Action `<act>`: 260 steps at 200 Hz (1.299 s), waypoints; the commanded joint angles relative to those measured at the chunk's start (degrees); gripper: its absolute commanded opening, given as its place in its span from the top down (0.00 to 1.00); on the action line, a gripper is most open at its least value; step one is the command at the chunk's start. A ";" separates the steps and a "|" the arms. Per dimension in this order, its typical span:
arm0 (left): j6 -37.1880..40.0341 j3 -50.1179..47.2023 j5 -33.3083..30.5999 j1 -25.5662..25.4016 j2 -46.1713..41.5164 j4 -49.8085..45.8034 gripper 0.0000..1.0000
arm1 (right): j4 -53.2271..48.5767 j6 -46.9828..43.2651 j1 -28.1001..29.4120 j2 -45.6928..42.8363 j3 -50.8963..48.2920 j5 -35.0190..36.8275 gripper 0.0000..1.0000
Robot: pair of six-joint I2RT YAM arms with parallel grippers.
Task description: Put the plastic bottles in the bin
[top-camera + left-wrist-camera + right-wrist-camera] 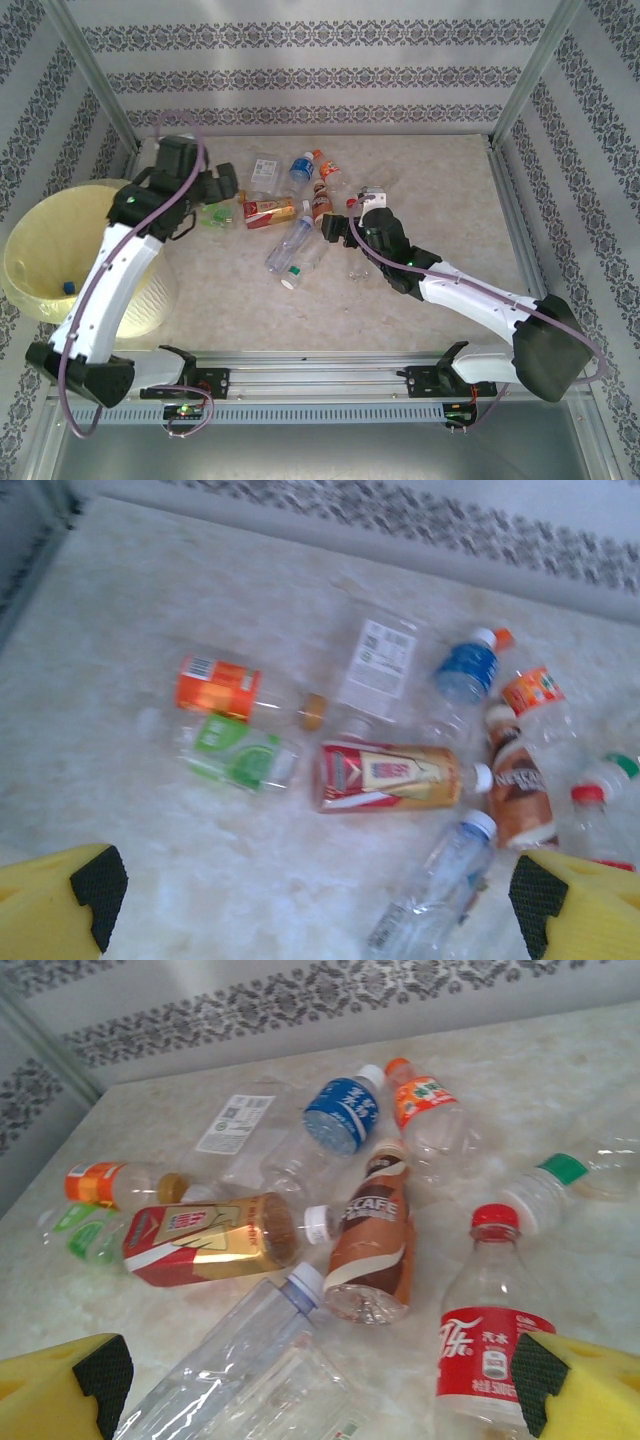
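Observation:
Several plastic bottles lie scattered at the table's middle back. My left gripper hovers open above them, nothing between its pads; in front lie an orange-label bottle, a green-label one and a red-and-gold one. My right gripper is open too, low over a clear blue-capped bottle. A red-label bottle lies on its side by its right finger. A brown bottle lies just beyond. The pale-yellow bin sits at the left edge, beside the left arm.
A metal frame rail and patterned walls close the table's back and sides. A blue-label bottle, an orange-label one and a green-capped one lie further back. Bare tabletop spreads to the right of the pile.

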 commanded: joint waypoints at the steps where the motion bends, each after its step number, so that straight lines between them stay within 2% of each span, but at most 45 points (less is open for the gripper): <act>1: 1.60 1.90 1.46 -3.19 3.51 4.50 0.00 | -1.77 3.78 -0.74 -1.83 -1.09 3.80 0.02; 20: 2.53 1.34 4.53 -4.97 7.27 5.83 0.00 | -3.20 4.50 -1.82 -2.71 -1.59 3.45 0.02; 40: 3.96 -0.45 11.60 -6.10 10.81 9.15 0.00 | -3.78 4.63 -2.91 -3.68 -2.36 2.60 0.02; 70: 5.50 -1.96 18.11 -7.45 17.35 11.09 0.00 | -4.31 3.86 -3.74 -5.34 -3.71 1.85 0.02; 90: 6.16 -3.31 18.51 -7.60 21.27 11.54 0.00 | -4.96 4.01 -4.02 -6.65 -4.55 2.41 0.02; 154: 8.29 -6.79 22.98 -7.57 30.07 15.84 0.10 | -5.53 4.82 -4.81 -10.04 -7.33 3.53 0.02; 191: 9.34 -6.82 22.16 -7.60 33.93 16.78 0.16 | -6.17 4.98 -4.90 -11.15 -7.86 3.62 0.02; 260: 8.44 -9.17 22.70 -7.56 38.17 20.11 0.20 | -6.83 5.07 -5.20 -12.97 -9.32 4.55 0.02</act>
